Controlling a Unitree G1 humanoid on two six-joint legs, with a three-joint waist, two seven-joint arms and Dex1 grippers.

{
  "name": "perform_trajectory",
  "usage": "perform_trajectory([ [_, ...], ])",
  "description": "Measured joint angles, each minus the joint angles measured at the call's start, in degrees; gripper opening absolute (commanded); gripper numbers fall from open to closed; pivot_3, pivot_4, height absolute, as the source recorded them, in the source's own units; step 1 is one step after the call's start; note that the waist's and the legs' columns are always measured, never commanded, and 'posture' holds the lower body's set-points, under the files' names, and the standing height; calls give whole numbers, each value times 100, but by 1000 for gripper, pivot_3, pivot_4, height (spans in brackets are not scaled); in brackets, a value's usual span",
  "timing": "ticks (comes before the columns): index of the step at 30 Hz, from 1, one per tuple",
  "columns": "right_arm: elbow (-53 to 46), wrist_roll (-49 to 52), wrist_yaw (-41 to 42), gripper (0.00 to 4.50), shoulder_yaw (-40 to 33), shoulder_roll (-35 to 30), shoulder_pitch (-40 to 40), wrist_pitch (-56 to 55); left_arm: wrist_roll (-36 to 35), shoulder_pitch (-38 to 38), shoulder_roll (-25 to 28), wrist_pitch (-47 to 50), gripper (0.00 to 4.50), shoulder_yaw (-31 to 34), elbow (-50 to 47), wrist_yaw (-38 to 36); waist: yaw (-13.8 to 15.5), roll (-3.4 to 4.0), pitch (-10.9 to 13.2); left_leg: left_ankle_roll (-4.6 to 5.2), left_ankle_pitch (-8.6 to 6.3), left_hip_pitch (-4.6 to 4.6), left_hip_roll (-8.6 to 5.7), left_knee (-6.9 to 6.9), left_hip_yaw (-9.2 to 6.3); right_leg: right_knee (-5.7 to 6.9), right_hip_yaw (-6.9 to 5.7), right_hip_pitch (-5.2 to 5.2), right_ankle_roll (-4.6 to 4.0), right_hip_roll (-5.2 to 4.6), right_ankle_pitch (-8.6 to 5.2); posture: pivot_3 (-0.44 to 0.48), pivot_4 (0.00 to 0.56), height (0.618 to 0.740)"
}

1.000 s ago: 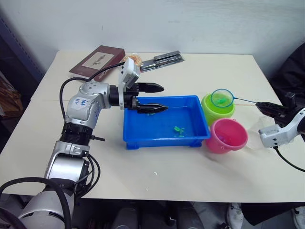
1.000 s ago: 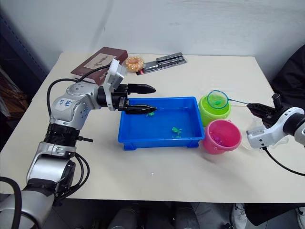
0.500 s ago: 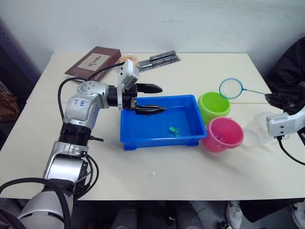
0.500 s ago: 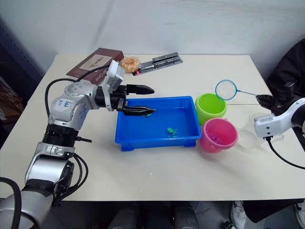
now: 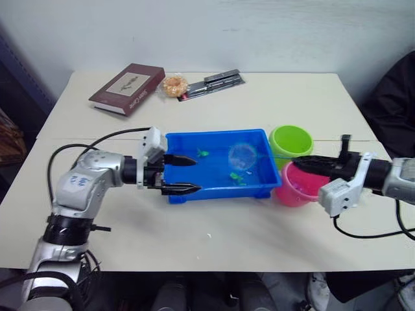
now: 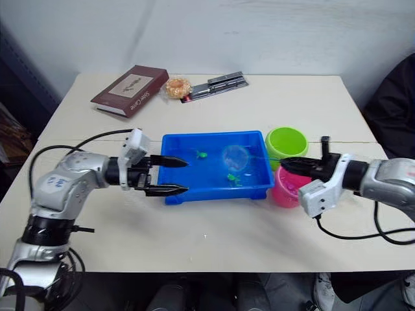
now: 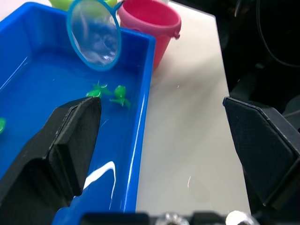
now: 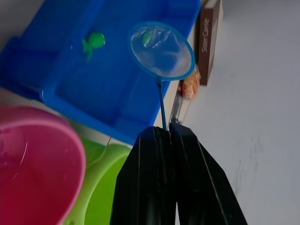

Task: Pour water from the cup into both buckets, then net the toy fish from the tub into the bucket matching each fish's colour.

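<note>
Fish (image 5: 238, 176), green, tiny and likely slippery in the tub (image 5: 217, 192). I judge the light net (image 5: 242, 155), pinched by my right claw (image 5: 299, 162), flexes easily; left claw (image 5: 187, 174) gapes wide.

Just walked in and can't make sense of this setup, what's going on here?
The robot's right gripper is shut on a small net, holding its hoop over the blue tub, where a few green toy fish lie. The left gripper is open, its fingers either side of the tub's near corner. The green bucket and pink bucket stand beside the tub.
</note>
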Motion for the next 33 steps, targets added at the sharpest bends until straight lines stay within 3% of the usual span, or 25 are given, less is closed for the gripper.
perform_trajectory([
  [7, 993, -559, 154, 0, 501, 457, -670, -613, -253, 358, 46, 341, 4455, 158, -550, 423, -2, 0, 0, 0, 0, -2, 1, -1, -4, 6, -3, -1, -1, 0, 0, 0, 150, 740],
  [16, 1713, -1407, -262, 0, 554, 609, -893, -1011, -448, 413, 137, 464, 4455, 305, -672, 633, -12, 0, 0, -1, 0, 0, 2, -1, -1, 11, -2, -1, -3, 2, -1, 0, 150, 740],
  [23, 1849, -1257, -308, 0, 554, 651, -917, -1025, -454, 412, 146, 460, 4455, 305, -669, 677, -14, 0, 0, -1, 0, 0, 2, -1, -1, 12, -2, -1, -4, 1, -1, 0, 150, 740],
  [33, 2169, -2087, -574, 0, 737, 594, -1450, -1532, -550, 403, 115, 444, 4455, 303, -656, 749, -24, 0, 0, -1, 0, 0, 2, -1, -1, 12, -3, -1, -4, 1, -2, 0, 150, 740],
])
